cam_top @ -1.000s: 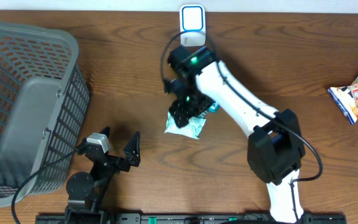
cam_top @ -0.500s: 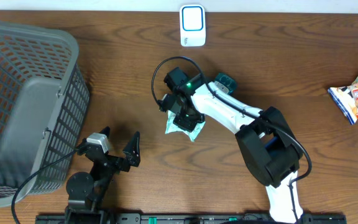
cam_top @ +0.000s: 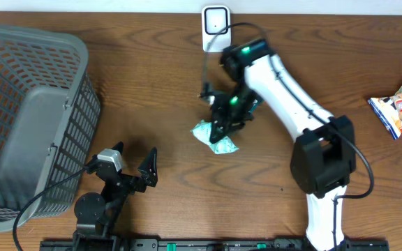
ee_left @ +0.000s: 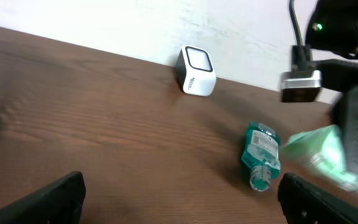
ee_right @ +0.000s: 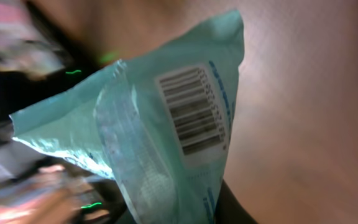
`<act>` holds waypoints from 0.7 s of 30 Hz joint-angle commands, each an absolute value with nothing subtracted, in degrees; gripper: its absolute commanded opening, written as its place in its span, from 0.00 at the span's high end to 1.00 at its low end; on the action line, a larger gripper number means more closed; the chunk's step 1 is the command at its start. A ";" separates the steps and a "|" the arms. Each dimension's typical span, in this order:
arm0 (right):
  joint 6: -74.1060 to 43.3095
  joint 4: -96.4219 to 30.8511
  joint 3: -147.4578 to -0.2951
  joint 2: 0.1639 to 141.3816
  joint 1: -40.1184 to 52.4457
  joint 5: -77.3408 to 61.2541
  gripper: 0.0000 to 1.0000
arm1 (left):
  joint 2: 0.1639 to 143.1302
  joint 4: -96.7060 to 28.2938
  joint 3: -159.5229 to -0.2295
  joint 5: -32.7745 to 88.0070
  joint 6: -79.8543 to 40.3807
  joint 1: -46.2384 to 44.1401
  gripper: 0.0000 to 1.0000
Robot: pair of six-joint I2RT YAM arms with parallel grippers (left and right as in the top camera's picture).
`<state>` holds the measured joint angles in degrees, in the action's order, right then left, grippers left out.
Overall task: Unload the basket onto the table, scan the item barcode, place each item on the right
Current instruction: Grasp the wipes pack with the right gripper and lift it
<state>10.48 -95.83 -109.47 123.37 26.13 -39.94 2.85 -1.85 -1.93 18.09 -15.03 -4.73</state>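
Teal pouch (cam_top: 215, 136) now pinched by right gripper (cam_top: 227, 115), lifted, swung right; barcode (ee_right: 194, 112) exposed, scanner (cam_top: 216, 28) farther back; left gripper (cam_top: 132, 162) spread, idle

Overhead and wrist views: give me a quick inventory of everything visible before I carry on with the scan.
basket: one, grey, table's left side
scanner: one, white, far edge, centre
packet: one, pale green with barcode label, centre, in the right gripper
bottle: one, teal, lying on its side near the packet
snack bag: one, white and orange, right edge
table: one, brown wood
left gripper: one, black, open, near edge
right gripper: one, black, shut on packet
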 commanded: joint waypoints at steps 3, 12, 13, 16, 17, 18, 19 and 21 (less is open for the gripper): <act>-13.56 -97.51 -109.80 123.11 22.09 -53.78 0.99 | 2.55 -2.66 -0.36 18.39 -15.11 -4.95 0.01; -16.10 -96.09 -109.80 123.11 20.88 -51.27 0.99 | 2.55 -2.66 -0.36 18.39 -15.11 -4.95 0.01; -13.15 -95.22 -109.80 123.11 20.88 -48.42 0.99 | 2.55 -2.66 -0.36 18.39 -15.11 -4.95 0.01; -0.10 -93.17 -109.75 123.11 22.37 -34.81 0.99 | 2.55 -2.66 -0.36 18.39 -15.11 -4.95 0.01; 2.72 -92.62 -109.71 123.13 23.11 -29.65 0.99 | 2.55 -2.66 -0.36 18.39 -15.11 -4.95 0.01; 3.55 -91.68 -109.34 123.11 24.01 -24.84 0.99 | 2.55 -2.66 -0.36 18.39 -15.11 -4.95 0.01; 3.53 -89.78 -108.40 123.13 25.28 -21.15 0.99 | 2.55 -2.66 -0.36 18.39 -15.11 -4.95 0.01; 3.53 -86.17 -106.76 123.11 27.03 -18.74 0.99 | 2.55 -2.66 -0.36 18.39 -15.11 -4.95 0.01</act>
